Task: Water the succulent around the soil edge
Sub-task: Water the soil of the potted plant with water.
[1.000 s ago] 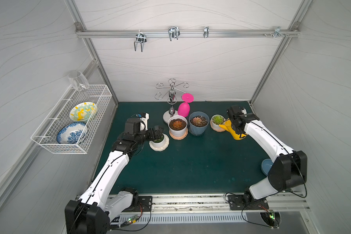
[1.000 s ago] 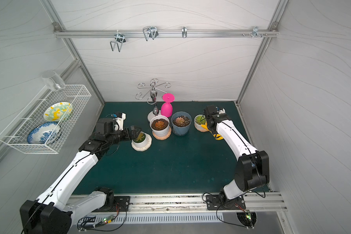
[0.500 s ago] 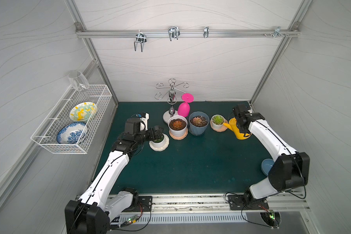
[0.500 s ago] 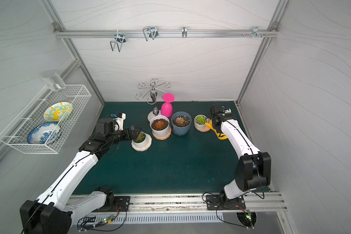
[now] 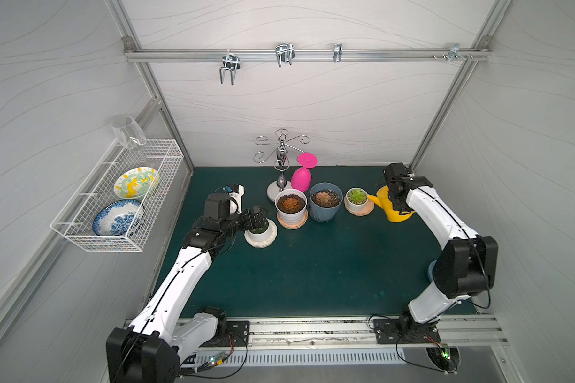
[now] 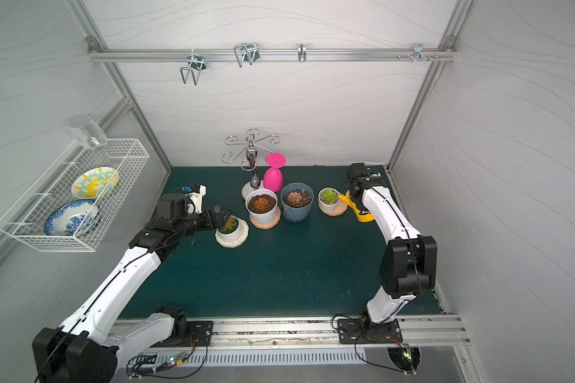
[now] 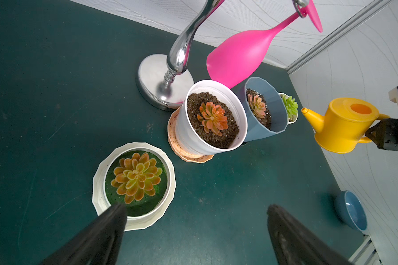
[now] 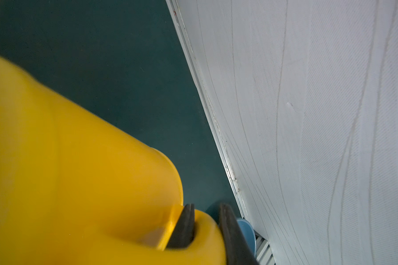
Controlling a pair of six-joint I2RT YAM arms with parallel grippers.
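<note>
— Dark green matting (image 5: pixel 312 265) was laid under everything. Where was the watering can (image 5: pixel 394 207) found?

— At 2 o'clock on the matting. Its spout was pointed toward 9 o'clock, with the tip just beside the small green succulent (image 5: pixel 357 195) but not over the soil.

— How were the grippers set?

— The right gripper (image 8: pixel 206 207) was pinched tight on the thin handle (image 8: pixel 205 231). The left gripper (image 7: pixel 195 207) was spread wide and empty above the low white pot (image 7: pixel 168 181) at 9 o'clock.

— How was the can judged to handle?

— As stiff, smooth plastic, probably light. A swing about the pinched handle was thought possible once tilted, so a hold high on the loop was judged best.

— What was hidden?

— The can's inside: no water level could be made out. In both top views the handle was covered by the arm. Whether the can rested on the matting could not be told.
</note>
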